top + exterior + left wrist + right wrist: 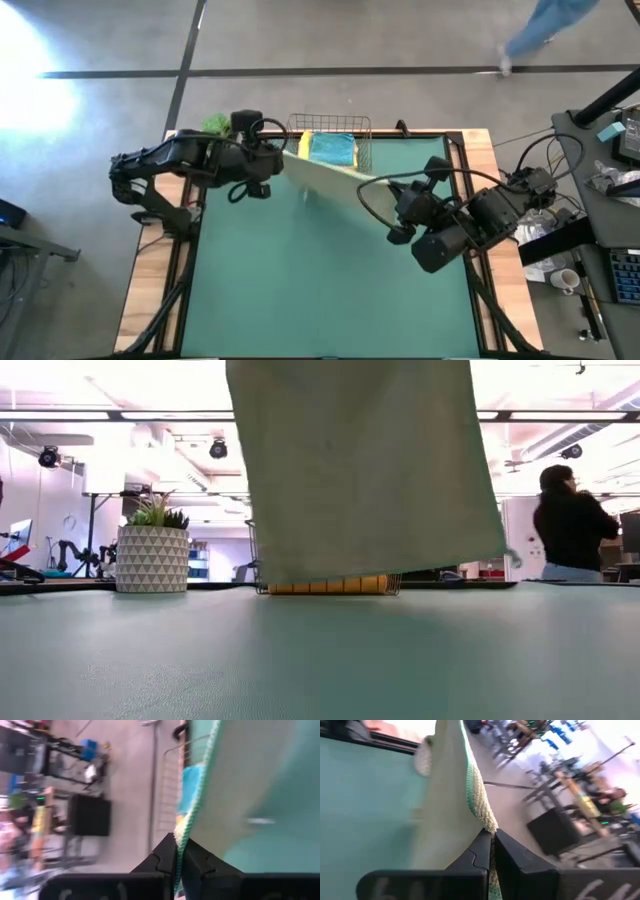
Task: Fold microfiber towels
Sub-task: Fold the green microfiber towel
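Observation:
A pale sage green towel hangs spread between my two grippers above the green mat; in the low view it hangs as a flat sheet, its lower edge just above the mat. My left gripper is shut on its one top corner, my right gripper on the other. A wire basket at the table's far edge holds teal and yellow towels; an orange one shows at its bottom. My left gripper pinches the towel's stitched top edge at a corner between its two fingers. The towel hangs below, clear of the mat, its top edge taut toward the other gripper. My right gripper pinches the stitched top edge at the other corner between its two fingers. The towel hangs below it, clear of the mat.
A potted plant stands at the table's far left corner. The green mat covers the table. A person stands in the room beyond, and a desk with equipment lies right of the table.

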Available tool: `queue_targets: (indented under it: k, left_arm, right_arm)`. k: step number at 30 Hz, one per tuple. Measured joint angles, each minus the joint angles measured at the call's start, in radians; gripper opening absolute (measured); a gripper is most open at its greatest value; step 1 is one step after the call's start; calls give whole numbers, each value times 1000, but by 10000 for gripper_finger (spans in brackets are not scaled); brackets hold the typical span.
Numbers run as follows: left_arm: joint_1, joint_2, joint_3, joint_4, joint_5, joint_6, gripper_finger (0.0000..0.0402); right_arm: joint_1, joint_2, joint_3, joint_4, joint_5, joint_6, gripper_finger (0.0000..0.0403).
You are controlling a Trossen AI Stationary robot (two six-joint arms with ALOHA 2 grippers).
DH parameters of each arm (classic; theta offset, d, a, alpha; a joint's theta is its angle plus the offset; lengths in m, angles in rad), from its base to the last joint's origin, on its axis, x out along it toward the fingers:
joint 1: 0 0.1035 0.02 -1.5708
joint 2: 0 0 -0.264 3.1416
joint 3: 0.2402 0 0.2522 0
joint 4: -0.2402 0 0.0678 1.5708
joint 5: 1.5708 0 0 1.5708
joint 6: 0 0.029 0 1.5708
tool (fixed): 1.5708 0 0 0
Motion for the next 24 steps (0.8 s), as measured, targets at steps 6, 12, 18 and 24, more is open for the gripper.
queue_targets:
  k: [6, 12, 18, 24]
  left_arm:
    - [-98, -6, -7, -11, 174, -226, 0]
    - [-254, -3, -32, -31, 292, -468, 0]
    - [-386, 17, -34, -25, 286, -602, 0]
    - [-486, 37, -18, -22, 309, -728, 0]
  right_arm:
    - [43, 1, -3, 5, -192, 183, 8]
    - [115, 2, -45, 10, -341, 377, 8]
    - [202, 2, -67, 93, -341, 409, 8]
    - [286, 2, -67, 269, -342, 359, 8]
